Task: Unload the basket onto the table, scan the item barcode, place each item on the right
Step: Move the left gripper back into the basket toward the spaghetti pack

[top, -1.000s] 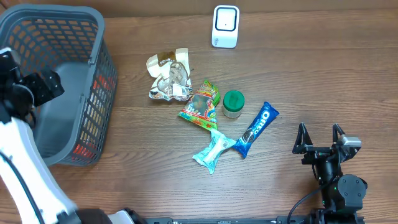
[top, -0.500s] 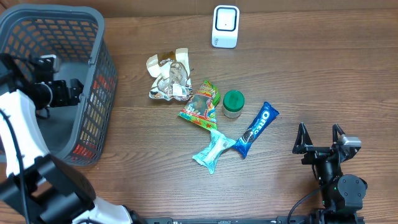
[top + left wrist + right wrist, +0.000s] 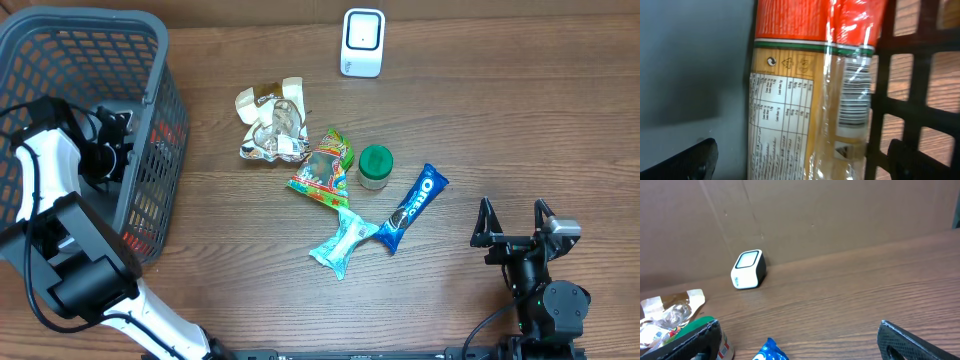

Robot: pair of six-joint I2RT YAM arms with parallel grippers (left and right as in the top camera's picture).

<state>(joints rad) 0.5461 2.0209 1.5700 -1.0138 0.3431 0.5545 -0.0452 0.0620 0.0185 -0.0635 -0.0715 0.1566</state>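
My left pincer [image 3: 121, 145] hangs released inside the basket [image 3: 150, 60] over the orange packet [image 3: 790, 100] – barcode [image 3: 852, 95] beside the mesh – while my right pincer [image 3: 513, 208], likewise released, holds nothing above the desk [image 3: 500, 120].

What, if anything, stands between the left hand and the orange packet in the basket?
Nothing visible does: the open left hand faces the orange packet directly. The basket's mesh wall stands beside the packet, between it and the scanner.

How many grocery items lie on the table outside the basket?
5: clear crumpled bag, colourful snack packet, green-lidded jar, Oreo pack, teal wrapper, clustered centrally. None look hidden.
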